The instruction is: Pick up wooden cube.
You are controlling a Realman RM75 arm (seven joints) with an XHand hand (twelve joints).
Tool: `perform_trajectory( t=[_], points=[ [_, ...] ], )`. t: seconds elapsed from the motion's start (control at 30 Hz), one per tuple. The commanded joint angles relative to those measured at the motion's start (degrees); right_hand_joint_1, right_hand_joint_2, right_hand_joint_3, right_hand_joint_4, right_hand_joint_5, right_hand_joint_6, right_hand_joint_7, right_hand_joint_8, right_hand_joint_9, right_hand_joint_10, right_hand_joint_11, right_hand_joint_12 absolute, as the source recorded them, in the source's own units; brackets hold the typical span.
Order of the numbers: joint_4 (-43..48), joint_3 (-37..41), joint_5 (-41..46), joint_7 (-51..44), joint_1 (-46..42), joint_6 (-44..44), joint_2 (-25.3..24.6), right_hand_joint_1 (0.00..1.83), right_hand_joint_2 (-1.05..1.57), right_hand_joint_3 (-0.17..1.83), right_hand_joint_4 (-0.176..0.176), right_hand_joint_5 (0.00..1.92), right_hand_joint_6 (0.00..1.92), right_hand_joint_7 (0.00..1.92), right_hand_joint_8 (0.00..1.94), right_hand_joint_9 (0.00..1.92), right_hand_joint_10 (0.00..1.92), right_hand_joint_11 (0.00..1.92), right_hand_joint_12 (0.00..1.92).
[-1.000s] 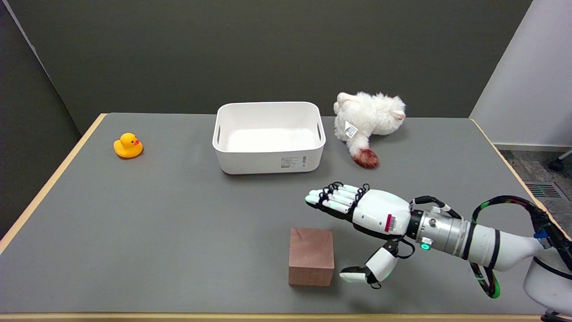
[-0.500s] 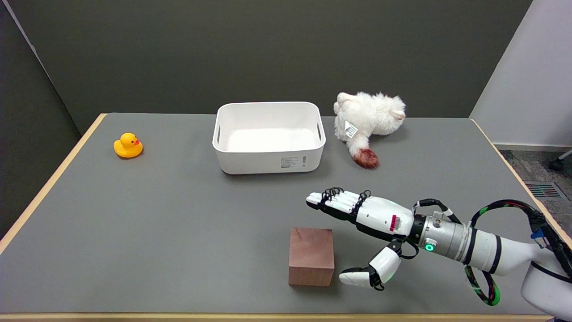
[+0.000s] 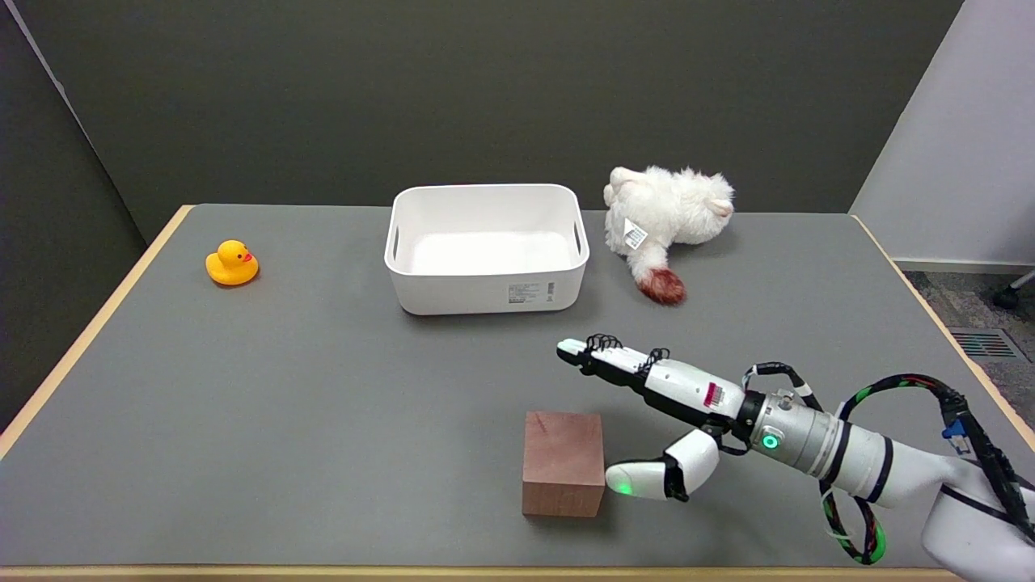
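One robot hand [image 3: 659,404], spread wide and holding nothing, sits right of the wooden cube [image 3: 563,462] (lower middle of frame); I'd square thumb and fingers across opposite faces before squeezing.

Bin label [image 3: 531,292] text unreadable

over the last second the right hand [image 3: 663,404] has rolled edge-on, so its fingers [image 3: 602,358] now stack in a thin line where they had lain spread. the thumb has crept toward 9 o'clock, its tip now just beside the cube [image 3: 563,463], perhaps touching its right face. the forearm has sunk toward 6 o'clock.
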Motion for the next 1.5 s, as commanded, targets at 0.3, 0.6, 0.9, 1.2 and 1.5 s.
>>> perform_trajectory(
  t=[0.3,0.6,0.9,1.2,1.5],
  points=[
    [-3.7,-6.0,9.8,0.0,1.6,-2.6,-8.2,0.51,0.67,0.67,-0.132,0.00,0.00,0.00,0.00,0.00,0.00,0.00,0.01],
    [-3.4,-3.7,10.4,-2.3,-1.5,0.9,-7.9,0.53,0.67,0.65,-0.127,0.00,0.00,0.00,0.00,0.00,0.00,0.00,0.00],
    [0.8,-1.7,10.9,-3.5,-5.6,3.5,-7.7,0.50,0.64,0.63,-0.130,0.00,0.00,0.00,0.00,0.00,0.00,0.00,0.00],
    [-2.9,-6.9,11.0,-5.5,-2.3,2.8,-8.5,0.48,0.65,0.63,-0.133,0.00,0.00,0.00,0.00,0.00,0.00,0.00,0.00],
    [-7.8,-8.7,11.1,-5.5,0.2,5.2,-8.6,0.45,0.63,0.61,-0.134,0.00,0.00,0.00,0.00,0.00,0.00,0.00,0.00]
  ],
)
